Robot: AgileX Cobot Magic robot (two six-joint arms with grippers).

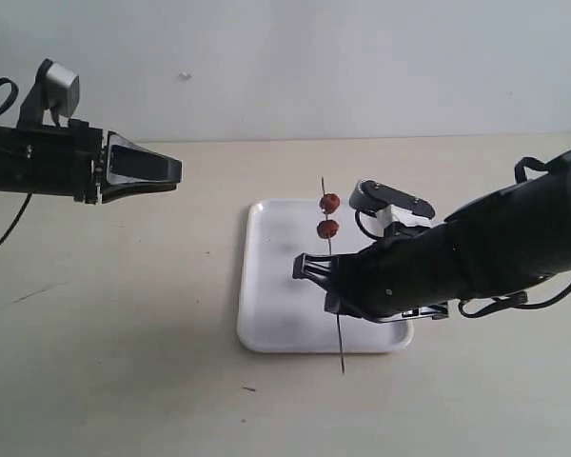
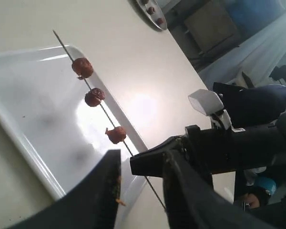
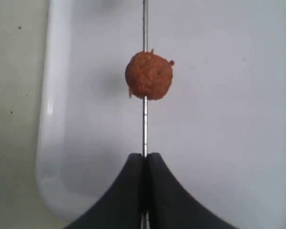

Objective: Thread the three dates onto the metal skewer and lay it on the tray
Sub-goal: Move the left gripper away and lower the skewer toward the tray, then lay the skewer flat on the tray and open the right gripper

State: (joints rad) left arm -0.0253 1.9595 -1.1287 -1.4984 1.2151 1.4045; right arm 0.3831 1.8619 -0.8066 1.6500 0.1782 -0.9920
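**A:** What is the right pincer (image 3: 144, 160) doing?

**B:** It is pressed together on the skewer (image 3: 144, 128). It pinches the thin rod at its very tips, just beside the nearest date (image 3: 148, 75).

**A:** And the rest of the fruit?

**B:** All three dates (image 2: 94, 97) sit on the rod, spaced apart, over the tray (image 2: 24, 109). Their shadows fall off to one side. So I judge the rod hangs above the white surface and is not yet lying on it.

**A:** What could go wrong from here?

**B:** The hold is narrow and the rod is smooth and round. It may twist or slip in the pinch, and a tilt could let a date slide toward one end.

**A:** And on letting go?

**B:** In the outside camera the near end pokes past the tray's edge. If it is released too high or askew, the rod may bounce, roll, or tip over the rim onto the table (image 1: 124, 333).

**A:** Can the left pincer (image 1: 175, 173) help?

**B:** It is spread and empty, well apart from the tray, so it steadies nothing.
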